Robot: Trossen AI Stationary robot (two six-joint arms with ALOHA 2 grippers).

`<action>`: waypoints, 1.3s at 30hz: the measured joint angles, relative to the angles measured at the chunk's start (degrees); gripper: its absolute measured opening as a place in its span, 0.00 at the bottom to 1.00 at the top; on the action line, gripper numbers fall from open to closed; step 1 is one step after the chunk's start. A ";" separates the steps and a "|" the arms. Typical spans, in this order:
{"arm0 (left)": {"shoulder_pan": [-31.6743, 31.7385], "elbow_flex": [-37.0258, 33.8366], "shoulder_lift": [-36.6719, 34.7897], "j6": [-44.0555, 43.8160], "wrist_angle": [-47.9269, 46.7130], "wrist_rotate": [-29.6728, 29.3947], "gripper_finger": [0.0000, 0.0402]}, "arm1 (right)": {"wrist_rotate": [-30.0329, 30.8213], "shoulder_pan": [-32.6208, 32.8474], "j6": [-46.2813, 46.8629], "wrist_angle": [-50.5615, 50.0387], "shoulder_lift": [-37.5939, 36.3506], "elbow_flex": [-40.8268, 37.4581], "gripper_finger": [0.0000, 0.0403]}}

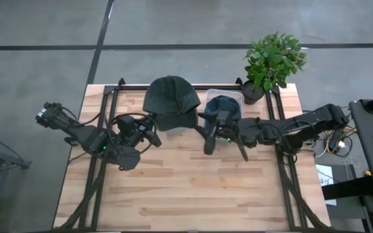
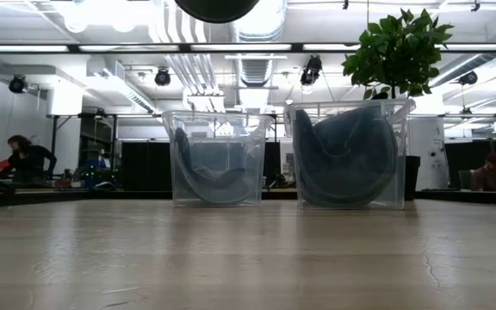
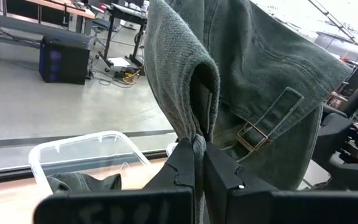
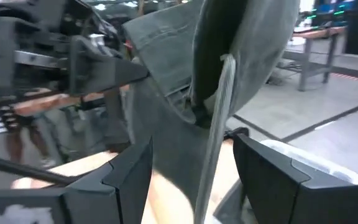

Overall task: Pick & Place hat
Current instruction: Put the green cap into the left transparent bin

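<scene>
A dark green hat (image 1: pixel 170 97) with a back strap and buckle (image 3: pixel 253 134) is held high over the table's far middle. Its underside shows at the top of the low view (image 2: pixel 218 9). My left gripper (image 1: pixel 149 126) is shut on it. My right gripper (image 1: pixel 220 134) is open, close to the hat's right side. In the right wrist view the hat (image 4: pixel 229 74) hangs in front of the two spread fingers, and I cannot tell whether they touch it. Two clear bins stand below: the left one (image 2: pixel 218 159) holds a dark hat, the right one (image 2: pixel 347 155) a blue hat (image 1: pixel 222 107). My left gripper pinches a fold of the hat's rear edge (image 3: pixel 197 134) between its two shut fingers, beside the strap and buckle. The fingers come from the table's left. The hat is lifted clear of the table and the bins, its crown spreading out beyond the fingers.
A potted plant (image 1: pixel 274 61) stands at the table's far right corner, next to the right bin (image 1: pixel 233 94). Black frame rails (image 1: pixel 96 175) run along the table's left and right sides. Bare wood (image 1: pixel 186 194) fills the near half. People show in the room behind.
</scene>
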 joint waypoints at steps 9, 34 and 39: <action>0.00 0.00 0.00 0.98 -0.10 0.25 0.02 | 6.59 -1.30 -1.92 -9.62 7.41 11.97 0.51; 0.00 -0.09 -1.35 13.13 -2.60 -0.01 0.25 | 9.24 -4.72 1.69 -25.43 11.03 22.63 0.03; -0.53 -0.09 -2.79 18.42 -5.76 1.85 0.33 | 4.18 -8.51 9.68 -27.99 11.01 22.59 0.02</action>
